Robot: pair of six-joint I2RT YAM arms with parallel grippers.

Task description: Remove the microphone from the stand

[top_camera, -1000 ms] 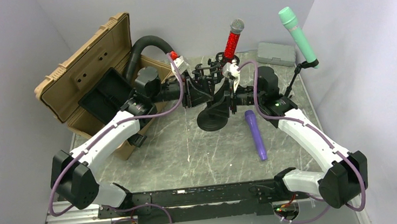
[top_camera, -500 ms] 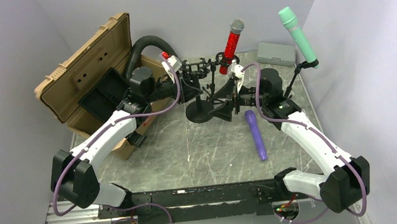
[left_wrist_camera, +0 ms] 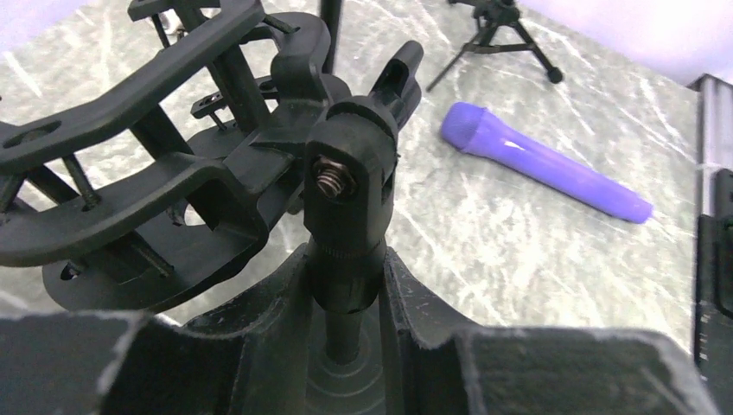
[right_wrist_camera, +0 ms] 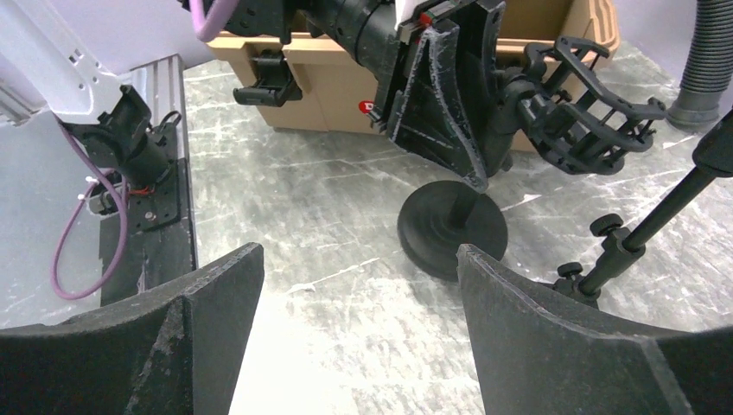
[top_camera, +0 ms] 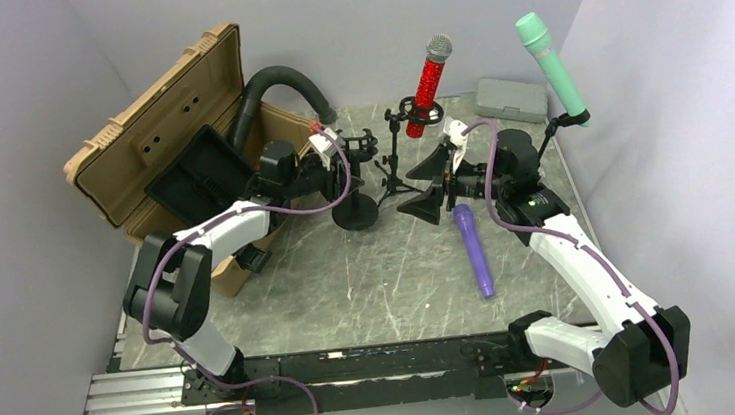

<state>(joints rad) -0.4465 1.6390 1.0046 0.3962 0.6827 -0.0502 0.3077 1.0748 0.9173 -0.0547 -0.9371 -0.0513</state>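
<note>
A purple microphone [top_camera: 474, 250] lies loose on the marble table, right of centre; it also shows in the left wrist view [left_wrist_camera: 544, 173]. The black round-base stand [top_camera: 354, 214] with an empty shock mount [top_camera: 363, 148] stands upright. My left gripper [top_camera: 344, 165] is shut on the stand's post [left_wrist_camera: 346, 277] just under the pivot joint. My right gripper [top_camera: 429, 184] is open and empty, a little right of the stand, and faces its base [right_wrist_camera: 454, 229]. A red microphone [top_camera: 428, 82] sits in a tripod stand behind. A green microphone [top_camera: 552, 66] sits in a stand at far right.
An open tan case [top_camera: 166, 135] stands at the left with a black hose [top_camera: 277, 80] behind it. A grey box [top_camera: 513, 99] lies at the back right. The red microphone's tripod legs [top_camera: 396, 180] stand between my two grippers.
The left gripper has carried the black stand left and back, from tilted to upright. The right gripper has drawn back to the right, away from the stand.
</note>
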